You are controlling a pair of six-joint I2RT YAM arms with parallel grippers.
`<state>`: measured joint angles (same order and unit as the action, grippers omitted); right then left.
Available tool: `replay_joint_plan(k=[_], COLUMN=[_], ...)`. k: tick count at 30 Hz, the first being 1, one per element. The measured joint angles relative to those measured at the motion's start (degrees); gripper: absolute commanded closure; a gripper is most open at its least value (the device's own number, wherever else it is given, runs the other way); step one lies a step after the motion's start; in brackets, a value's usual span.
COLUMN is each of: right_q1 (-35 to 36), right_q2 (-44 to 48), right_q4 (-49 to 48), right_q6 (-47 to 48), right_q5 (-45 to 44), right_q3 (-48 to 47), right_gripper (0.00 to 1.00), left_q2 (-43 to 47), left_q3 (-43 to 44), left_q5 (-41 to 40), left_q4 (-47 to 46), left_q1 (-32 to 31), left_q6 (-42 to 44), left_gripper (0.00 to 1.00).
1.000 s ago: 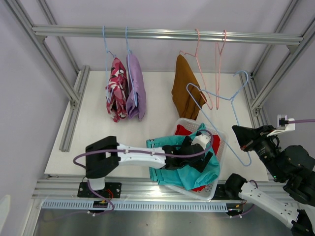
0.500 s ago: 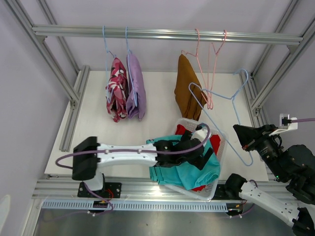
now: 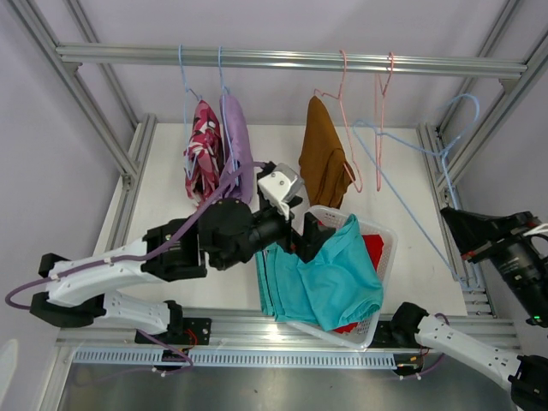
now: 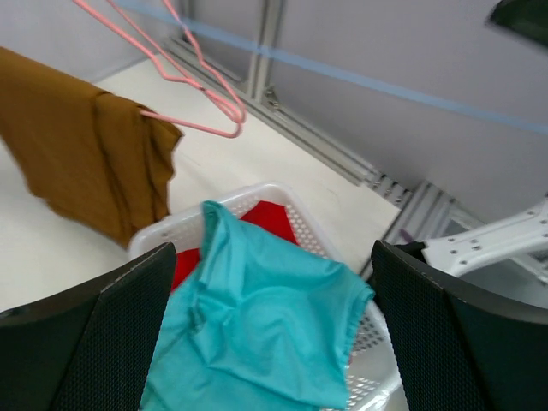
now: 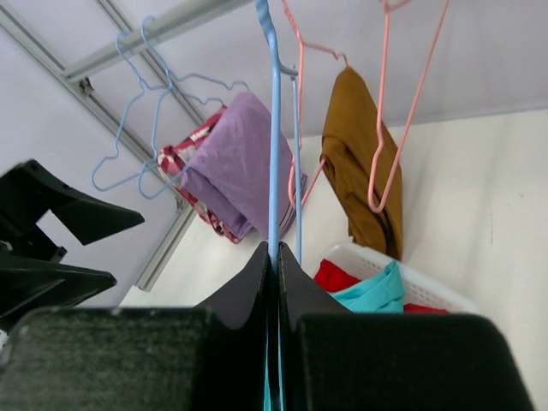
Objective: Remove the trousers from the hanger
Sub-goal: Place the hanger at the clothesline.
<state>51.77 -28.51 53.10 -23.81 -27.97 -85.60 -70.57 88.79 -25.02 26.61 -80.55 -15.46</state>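
Teal trousers [image 3: 321,278] [image 4: 257,325] lie draped over the white basket [image 3: 377,318], on top of red trousers [image 3: 373,250] [image 4: 267,219]. My left gripper [image 3: 308,235] [image 4: 274,342] hovers above them, open and holding nothing. My right gripper [image 3: 454,224] [image 5: 276,253] is shut on a bare blue hanger [image 3: 409,199] [image 5: 274,128], raised at the right. Rust-brown trousers [image 3: 324,167] [image 4: 81,163] hang on a pink hanger [image 3: 344,120]. Lilac trousers [image 3: 236,147] [image 5: 240,158] and camouflage trousers [image 3: 203,152] hang on blue hangers at the left.
The metal rail [image 3: 291,58] spans the back, with a second, bare pink hanger [image 3: 378,111] on it. Frame posts [image 3: 479,128] slant down on both sides. The basket rim [image 4: 257,190] sits near the table's front edge.
My left gripper has lifted off the teal trousers and drawn back to the left, leaving them spread over the basket. My right gripper has carried the blue hanger up and to the right.
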Motion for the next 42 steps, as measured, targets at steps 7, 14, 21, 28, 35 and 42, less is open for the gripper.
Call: replay_joint_plan(k=[7,14,21,28,35,42], right_q1=[0.04,0.46,1.55,1.66,-1.4,-18.91], right_q2=[-2.97,-7.37,-17.94,-24.41,-28.35,-31.3], right_q4=[3.98,7.78,9.6,6.73,1.4,-3.69], right_q6=[3.63,7.17,8.33,9.81,11.82,12.11], right_q5=[-5.64,-14.8,-18.62,-19.98,-20.13,-8.7], right_q3=[-12.31,-17.88,-15.34,-11.89,-11.78,-10.19], right_gripper=[1.0,1.0,1.0,1.0,1.0,1.0], left_q2=[6.49,13.42,24.39,28.44,28.94,29.75], left_q3=[-8.98,-16.96,-27.78,-34.86,-36.74,-36.74], left_q5=[-4.33,-3.85,-4.94,-7.69,-8.87,-8.87], left_q4=[-0.24,-0.04,-6.78,-11.32,-12.57,-13.33], left_q1=[5.18,21.33,25.7,27.56,27.61,27.63], left_q6=[6.45,8.79,10.58,11.67,12.11,12.07], left_gripper=[0.0,0.0,0.01,0.01,0.01,0.01])
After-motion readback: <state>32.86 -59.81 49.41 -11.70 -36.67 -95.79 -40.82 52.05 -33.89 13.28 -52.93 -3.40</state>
